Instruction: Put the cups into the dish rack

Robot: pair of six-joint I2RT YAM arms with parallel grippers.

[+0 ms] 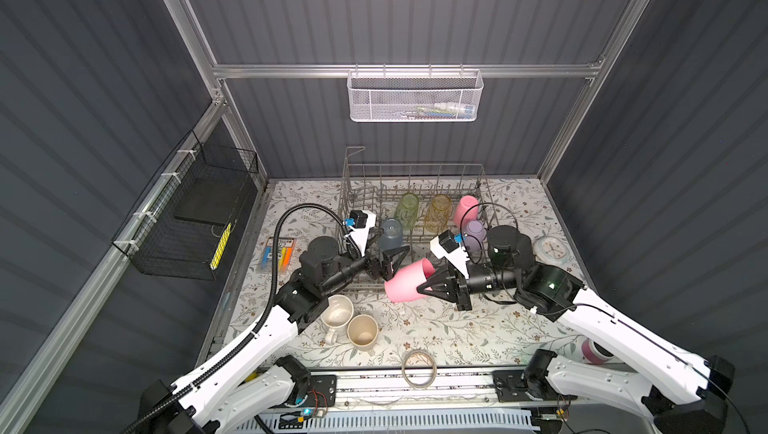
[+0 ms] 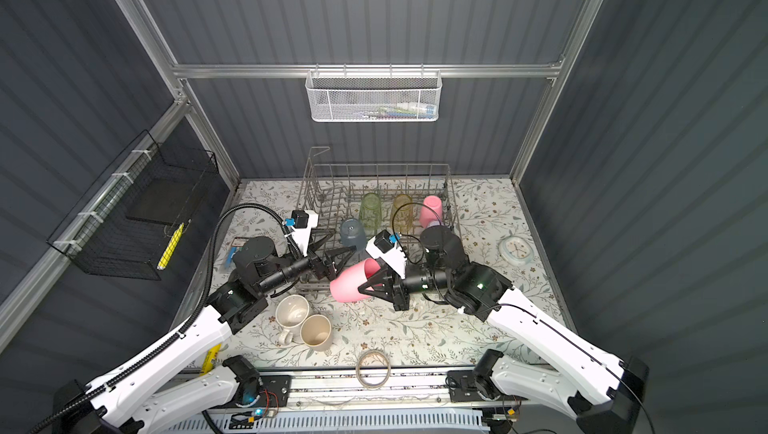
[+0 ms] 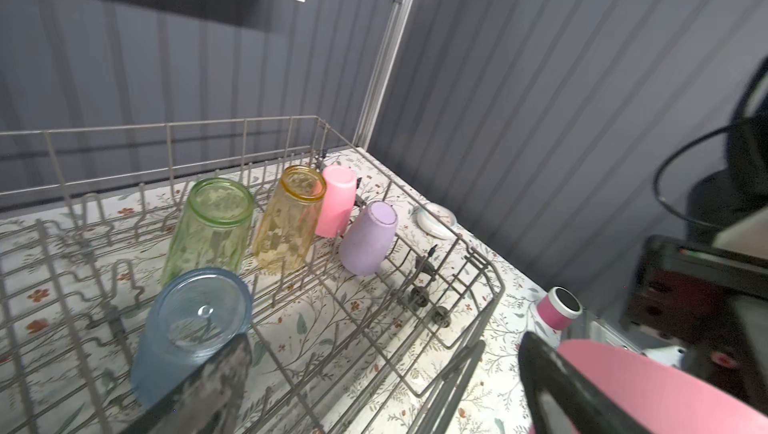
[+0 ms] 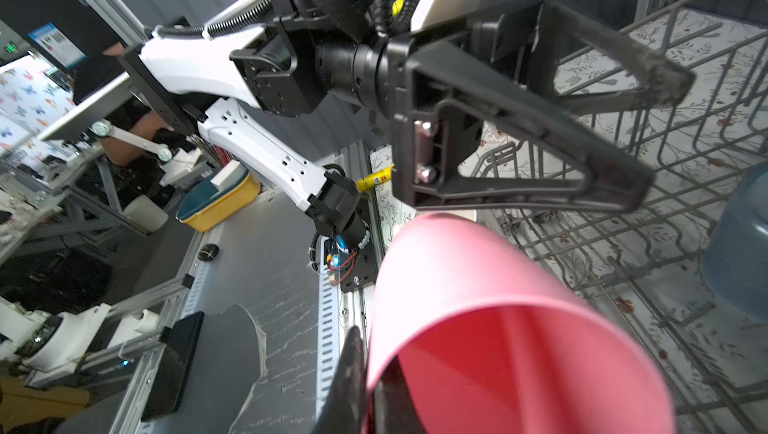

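The grey wire dish rack (image 1: 411,167) stands at the back of the table. Upside down in it are a green tumbler (image 1: 406,208), an amber one (image 1: 439,210), a pink cup (image 1: 465,208), a lilac cup (image 1: 474,233) and a blue tumbler (image 1: 390,233). My right gripper (image 1: 426,284) is shut on the rim of a second pink cup (image 1: 404,287), which lies on its side in the air over the rack's front edge. My left gripper (image 1: 394,249) hangs open and empty over the rack beside the blue tumbler (image 3: 195,323). A white mug (image 1: 337,312) and a beige cup (image 1: 362,330) stand upright on the table.
A tape ring (image 1: 419,369) lies at the front edge. A squat pink-white round thing (image 1: 592,351) sits front right, and a round white clock (image 1: 550,249) right of the rack. A marker pack (image 1: 278,257) lies left. A white mesh basket (image 1: 415,97) and black wire basket (image 1: 187,219) hang on the walls.
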